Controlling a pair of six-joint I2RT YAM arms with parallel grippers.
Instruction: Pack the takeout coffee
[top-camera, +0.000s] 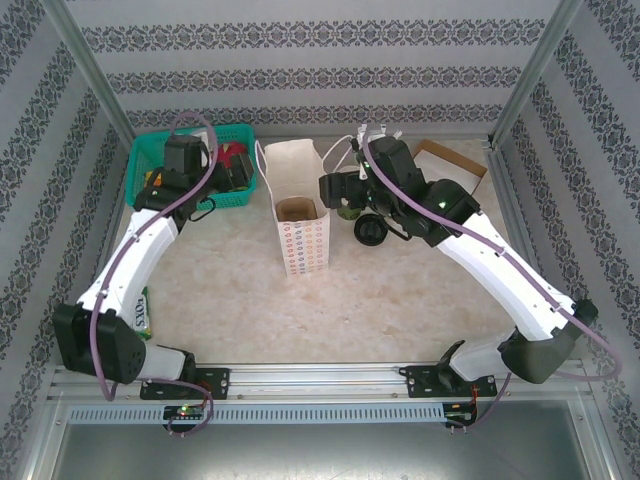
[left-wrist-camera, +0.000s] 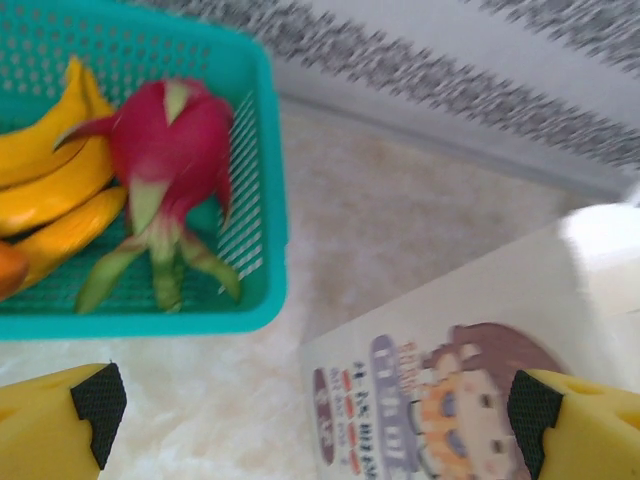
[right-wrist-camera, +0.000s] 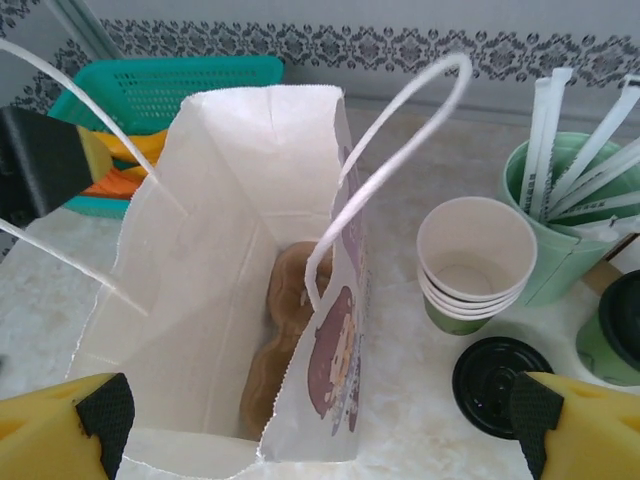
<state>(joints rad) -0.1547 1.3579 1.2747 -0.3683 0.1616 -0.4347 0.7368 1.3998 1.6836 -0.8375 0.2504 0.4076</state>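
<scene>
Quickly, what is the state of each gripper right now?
Left gripper: open, holding nothing.
Right gripper: open, holding nothing.

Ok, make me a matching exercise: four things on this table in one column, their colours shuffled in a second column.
Things:
1. basket
2. bag
3. dragon fruit
4. loose lid

Colours:
A. white
B. black
C. teal
D. pink

Pairs: 1-C, 2-A, 3-D, 4-B.
</scene>
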